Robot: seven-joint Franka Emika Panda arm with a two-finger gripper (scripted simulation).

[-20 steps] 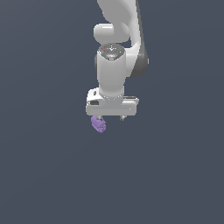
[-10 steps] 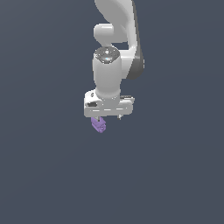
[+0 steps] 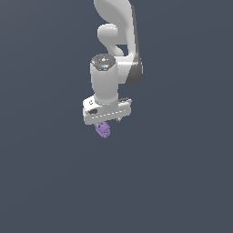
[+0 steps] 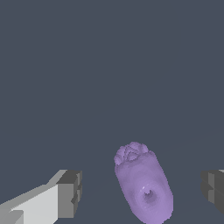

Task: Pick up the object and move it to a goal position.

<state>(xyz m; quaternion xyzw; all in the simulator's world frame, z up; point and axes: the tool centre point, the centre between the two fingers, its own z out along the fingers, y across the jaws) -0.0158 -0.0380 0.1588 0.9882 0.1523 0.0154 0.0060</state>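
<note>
The object point(image 3: 103, 129) is a small light-purple lumpy piece lying on the dark grey floor, right under the white hand in the exterior view. My gripper point(image 3: 106, 122) hangs just above it, pointing down. In the wrist view the object point(image 4: 142, 183) lies between the two grey fingertips point(image 4: 69, 194), with a clear gap on each side. My gripper point(image 4: 140, 189) is open and touches nothing.
A plain dark grey floor point(image 3: 182, 182) fills both views. The white arm point(image 3: 116, 41) rises above the hand toward the top of the exterior view.
The hand has shifted slightly toward the exterior view's left and turned a little, now more centred over the object. The object has stayed in place.
</note>
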